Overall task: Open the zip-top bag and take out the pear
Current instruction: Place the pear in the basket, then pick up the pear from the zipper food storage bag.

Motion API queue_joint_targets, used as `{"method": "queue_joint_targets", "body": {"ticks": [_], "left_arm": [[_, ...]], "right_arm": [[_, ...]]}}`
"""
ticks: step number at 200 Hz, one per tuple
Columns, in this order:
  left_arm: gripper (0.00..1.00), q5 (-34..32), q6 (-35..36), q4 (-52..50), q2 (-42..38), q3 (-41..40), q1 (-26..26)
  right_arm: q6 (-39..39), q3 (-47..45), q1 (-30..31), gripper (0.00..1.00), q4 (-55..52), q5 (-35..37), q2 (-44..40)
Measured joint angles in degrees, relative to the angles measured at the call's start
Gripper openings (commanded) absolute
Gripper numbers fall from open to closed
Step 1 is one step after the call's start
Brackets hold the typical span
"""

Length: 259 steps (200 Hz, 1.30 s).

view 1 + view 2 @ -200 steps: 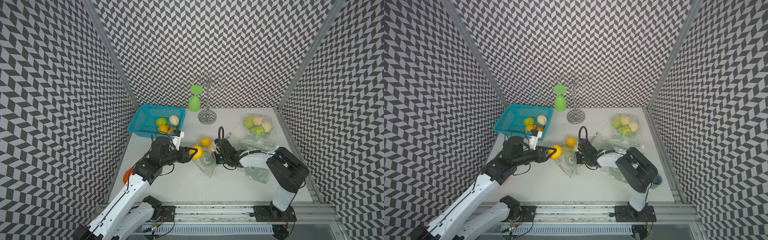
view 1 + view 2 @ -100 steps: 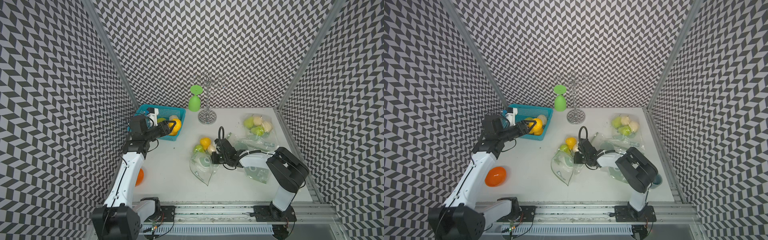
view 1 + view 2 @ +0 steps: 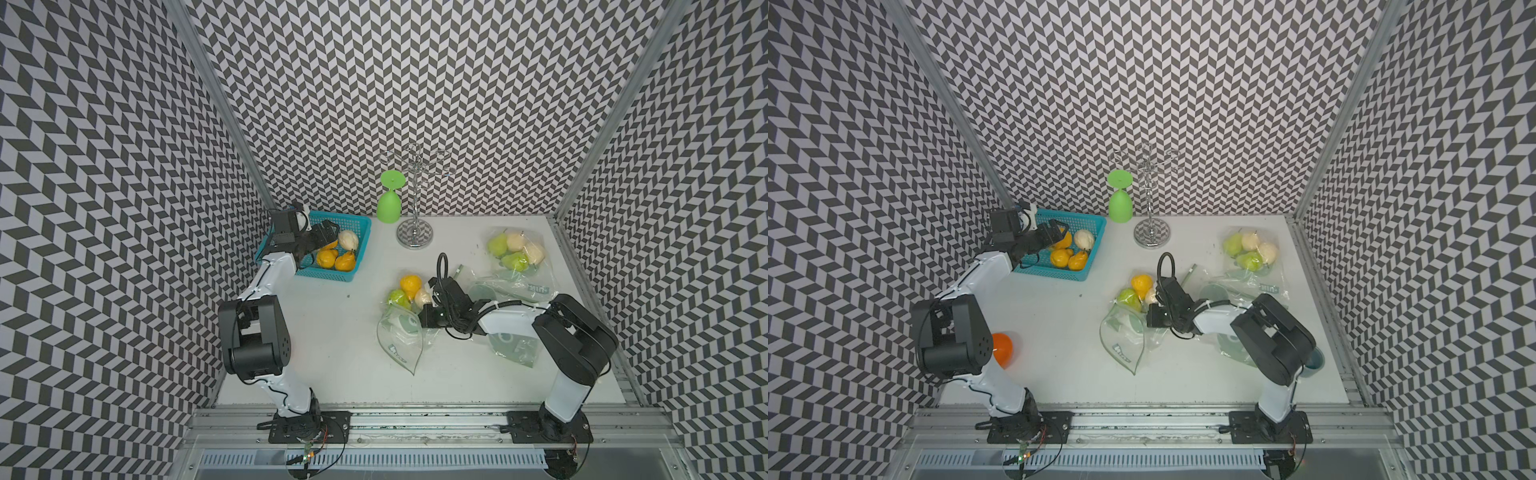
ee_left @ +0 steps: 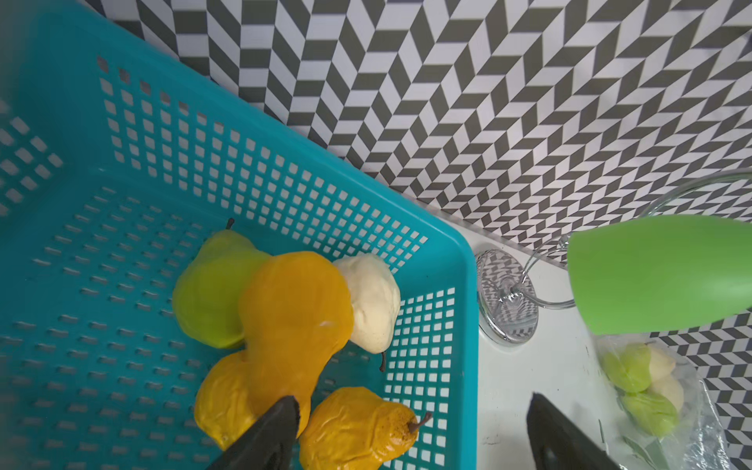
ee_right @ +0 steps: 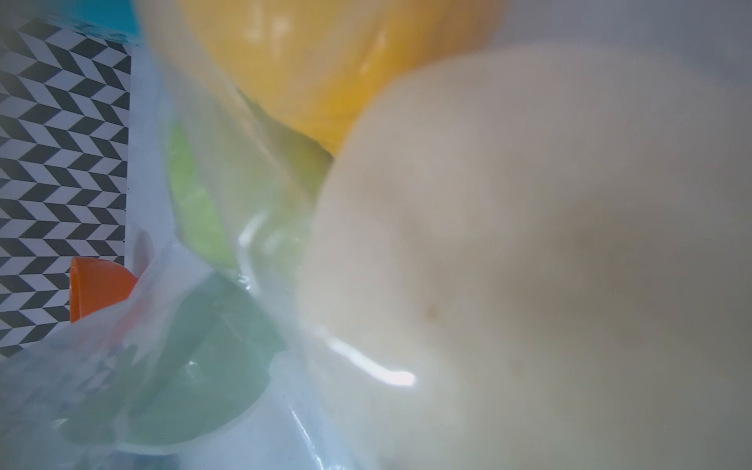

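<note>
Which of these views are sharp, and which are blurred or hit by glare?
Both top views: sharp, evenly lit, soft shadows on the table. Left wrist: teal basket crisp, soft only at the frame's edge. Right wrist: badly out of focus, cream pear filling the frame, one glare streak on the zip-top bag.

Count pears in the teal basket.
5 in the teal basket: green pear, cream pear, large orange pear overlapping both, yellow pear and wrinkled orange pear beside it. Others may hide underneath.

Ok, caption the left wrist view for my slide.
Open left gripper over the teal basket of five pears, the big orange pear by one finger.
</note>
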Motion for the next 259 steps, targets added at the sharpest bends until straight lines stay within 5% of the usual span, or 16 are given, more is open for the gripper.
{"method": "queue_joint_targets", "body": {"ticks": [32, 76, 135, 166, 198, 259], "left_arm": [[0.86, 0.55, -1.03, -1.29, -16.81, -5.14, -2.32], [0.41, 4.33, -7.34, -2.38, -42.49, -23.76, -13.2], [0.21, 0.48, -21.16, -11.34, -58.16, -45.2, -32.06], [0.18, -1.66, -25.83, -9.51, -58.77, -50.62, -38.29], [0.18, -2.69, -28.2, -4.5, -51.15, -54.14, -43.67], [0.23, -10.99, -24.04, 2.93, -33.9, -53.48, -44.59]], "right_arm": [[-0.02, -0.24, 0.0, 0.0, -0.22, 0.04, -1.22], [-0.02, -0.33, 0.0, 0.0, -0.42, 0.28, -3.39], [0.26, -1.4, 0.02, 0.0, -0.9, 1.09, -5.2], [0.74, -2.38, 0.31, 0.0, -1.29, 1.81, -5.88], [1.33, -3.5, 1.18, 0.0, -1.62, 2.91, -6.47], [4.96, -6.16, 8.63, 0.0, -1.4, 6.45, -7.02]]}}
